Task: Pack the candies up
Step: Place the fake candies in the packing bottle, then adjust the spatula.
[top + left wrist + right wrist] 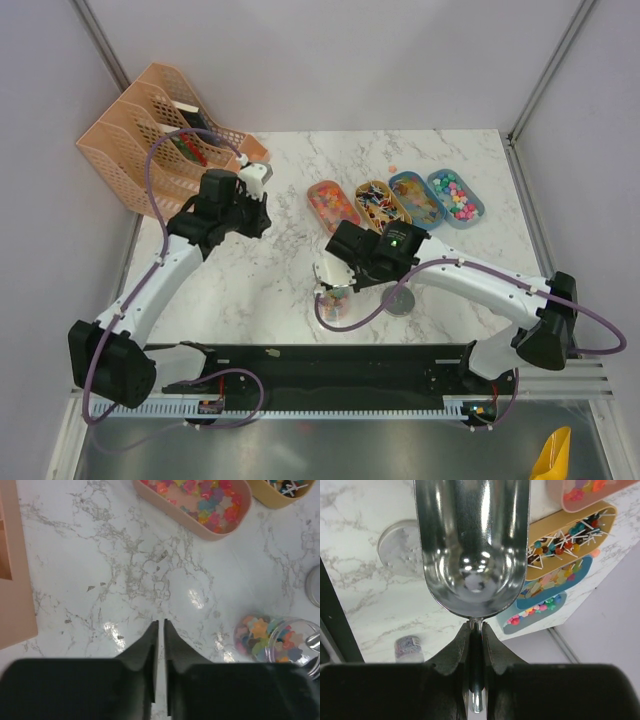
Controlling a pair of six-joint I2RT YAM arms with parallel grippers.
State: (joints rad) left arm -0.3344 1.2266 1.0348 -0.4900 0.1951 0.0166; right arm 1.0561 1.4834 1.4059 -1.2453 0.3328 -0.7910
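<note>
White marble surface runs from the arm bases to pale walls. Nearest the bases, the right gripper is clamped on the thin handle of a metal scoop, whose shiny bowl fills its wrist view and looks bare inside. From above, this gripper covers only the far part of a small clear jar. Only the left wrist view shows the jar properly, partly filled with star-shaped candies and cut off at the frame's right edge. A blurred little object low and left in the right wrist view is a different thing. A grey lid lies flat just beside the jar.

Farther out, the left gripper has its fingers drawn almost together, a thin slit between them and nothing in it. The jarred candies sit nearer the bases and to its right, apart from it. Beyond stand four oval trays of candies, two cropped in the left wrist view. Orange file racks fill the far left corner.
</note>
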